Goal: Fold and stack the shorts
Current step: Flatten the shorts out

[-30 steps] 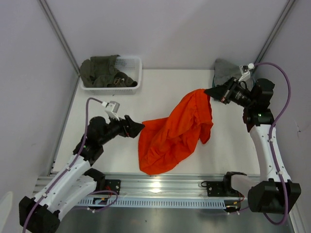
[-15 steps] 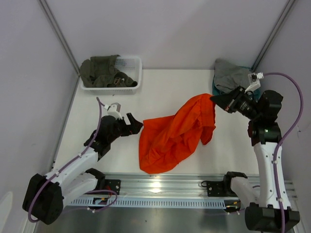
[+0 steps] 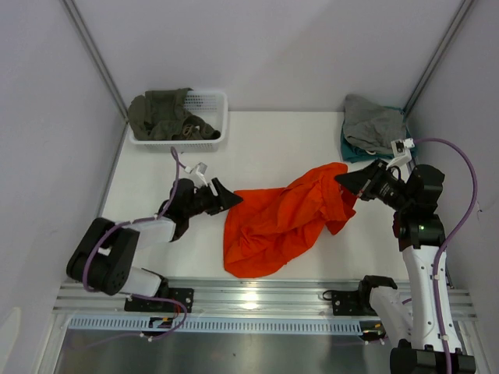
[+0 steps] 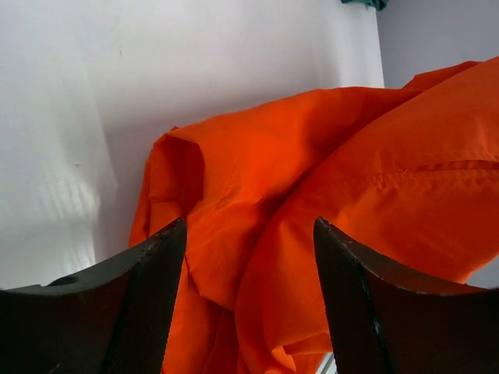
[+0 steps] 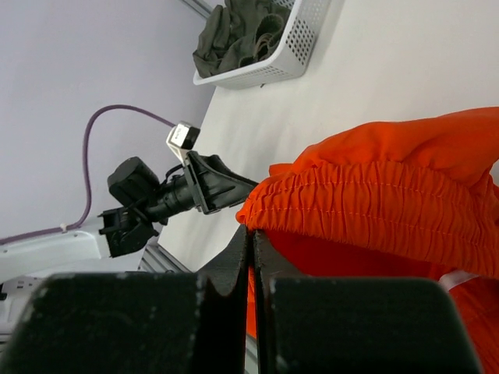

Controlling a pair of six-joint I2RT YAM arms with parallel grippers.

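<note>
shorts (image 3: pixel 277 226) lie crumpled at mid-frame in the overhead view. the right gripper (image 3: pixel 343 179) holds up their right end, probably to spread them flat, and the left gripper (image 3: pixel 228 199) meets their left edge. left wrist view: its jaws stand apart, orange cloth between them, unpinched. right wrist view: jaws clamped tight on the gathered waistband (image 5: pixel 374 206).

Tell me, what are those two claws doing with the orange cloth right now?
Right gripper shut on the shorts at the waistband. Left gripper open, at the shorts' left edge. Basket and grey pile well apart.
</note>
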